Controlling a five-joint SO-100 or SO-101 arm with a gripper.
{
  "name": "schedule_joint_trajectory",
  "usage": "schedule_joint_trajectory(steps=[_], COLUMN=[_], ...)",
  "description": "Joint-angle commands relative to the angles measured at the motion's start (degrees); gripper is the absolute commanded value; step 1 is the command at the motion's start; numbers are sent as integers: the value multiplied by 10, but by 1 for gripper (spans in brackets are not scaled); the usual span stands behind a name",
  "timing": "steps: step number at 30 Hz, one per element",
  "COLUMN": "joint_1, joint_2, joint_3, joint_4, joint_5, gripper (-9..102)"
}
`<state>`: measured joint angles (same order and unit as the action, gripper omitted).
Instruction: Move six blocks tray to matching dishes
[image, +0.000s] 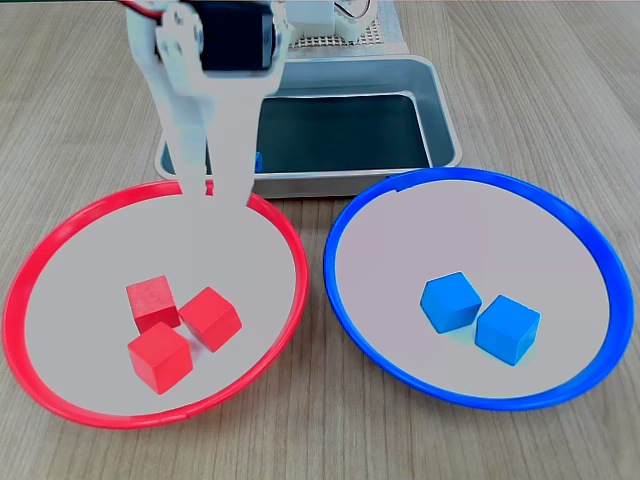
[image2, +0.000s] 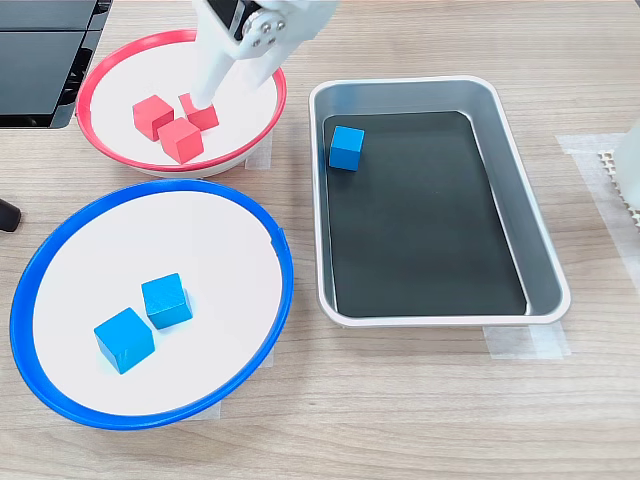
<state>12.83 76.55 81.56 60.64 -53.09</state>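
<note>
While your white gripper (image: 208, 186) hangs slightly open and empty over the red-rimmed round dish (image2: 268, 122) with three red cubes (image2: 178, 140), one blue cube (image2: 346, 147) sits in the silver metal tray (image2: 520, 200) beside that dish.

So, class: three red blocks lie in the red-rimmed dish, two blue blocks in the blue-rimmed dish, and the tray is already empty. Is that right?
Not quite. The tray is not empty: a fixed view shows one blue block on its dark bottom, near a corner. The rest holds: three red blocks in the red-rimmed dish, two blue blocks in the blue-rimmed dish.
</note>
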Motion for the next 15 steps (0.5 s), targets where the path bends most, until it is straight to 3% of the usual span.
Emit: schedule_joint_trajectory(steps=[1,5,6,10,15], joint_1=[19,54,63,79,80], joint_2=[72,148,159,156,147], joint_3=[7,65,98,170,241], joint_4=[102,220,219,151,73], joint_5=[-137,-316,-344,-348,-377], gripper=[2,2,7,24,30])
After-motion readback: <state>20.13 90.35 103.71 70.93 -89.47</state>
